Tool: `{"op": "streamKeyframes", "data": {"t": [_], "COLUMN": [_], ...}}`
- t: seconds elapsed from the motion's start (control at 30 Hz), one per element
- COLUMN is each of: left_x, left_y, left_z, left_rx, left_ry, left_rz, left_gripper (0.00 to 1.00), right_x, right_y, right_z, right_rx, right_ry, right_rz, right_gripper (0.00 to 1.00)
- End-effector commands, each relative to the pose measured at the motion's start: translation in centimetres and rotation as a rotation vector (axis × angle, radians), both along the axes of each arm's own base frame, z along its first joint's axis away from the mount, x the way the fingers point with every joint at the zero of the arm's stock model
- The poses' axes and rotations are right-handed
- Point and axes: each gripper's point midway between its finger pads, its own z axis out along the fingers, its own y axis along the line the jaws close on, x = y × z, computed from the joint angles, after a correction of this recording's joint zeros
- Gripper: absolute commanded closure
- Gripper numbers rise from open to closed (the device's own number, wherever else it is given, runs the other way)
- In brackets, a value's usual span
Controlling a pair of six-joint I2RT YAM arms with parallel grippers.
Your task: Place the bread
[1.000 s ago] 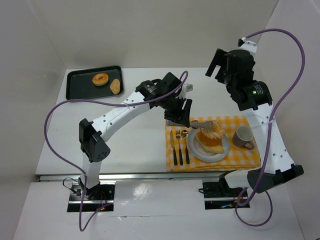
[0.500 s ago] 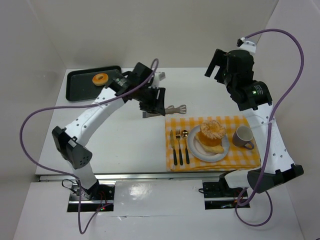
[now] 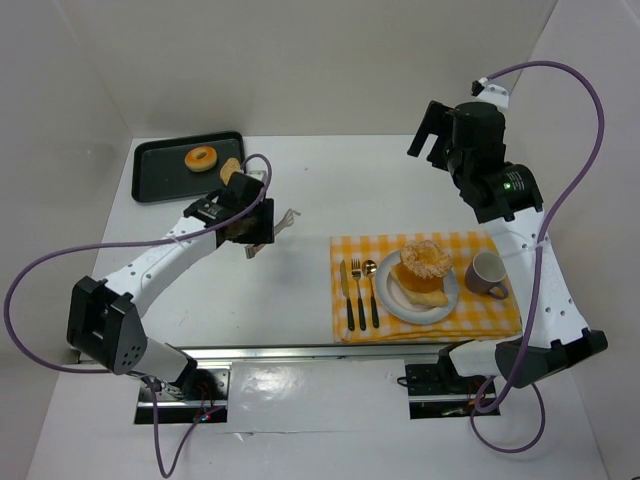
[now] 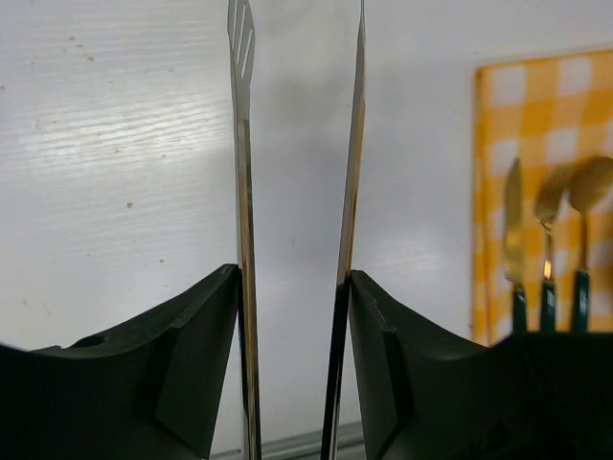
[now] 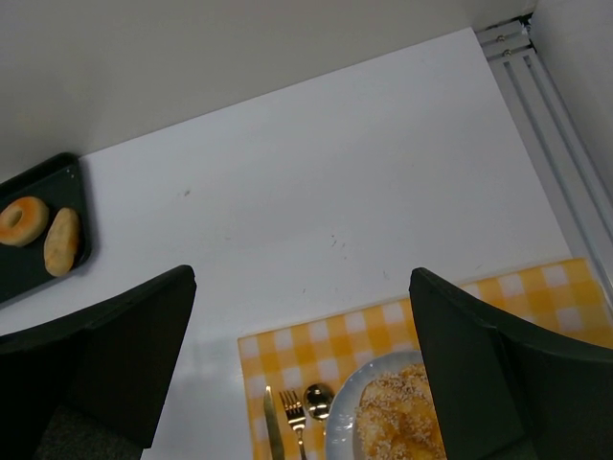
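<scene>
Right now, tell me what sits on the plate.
A seeded round bread sits atop a plain bread on the plate. The plate's middle is hidden beneath them.

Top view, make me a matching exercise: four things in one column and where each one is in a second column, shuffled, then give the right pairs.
Things:
1. donut
2. mug
3. tongs
4. fork

Places:
A. on the cloth, left of the plate
B. between the jaws of the left gripper
C. in the tray
D. on the cloth, right of the plate

Pairs: 1-C, 2-D, 3-B, 4-A
</scene>
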Motion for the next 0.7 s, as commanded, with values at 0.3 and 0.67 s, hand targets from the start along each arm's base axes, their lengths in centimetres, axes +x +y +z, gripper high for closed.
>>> {"op": "streamKeyframes", "data": {"t": [0.3,0.67], "left_x": [1.9,3.9], "left_y": [0.8,2.5], "left_z": [-4.3,2.0], "left_rx": [0.002,0.005], "left_ry": [-0.076,-0.124], "left_rz": [0.096,0.102], "left_gripper": [0.16,0.07], "right_x": [0.9,3.9], "right_y": [1.2,4.3], "right_z": [-0.2,-7.7], "right_rx": [0.043,0.05], "right_ry": [-0.028,0.224], "right_rz": [0.045,0.135], "right_gripper": [0.0,0.0]}}
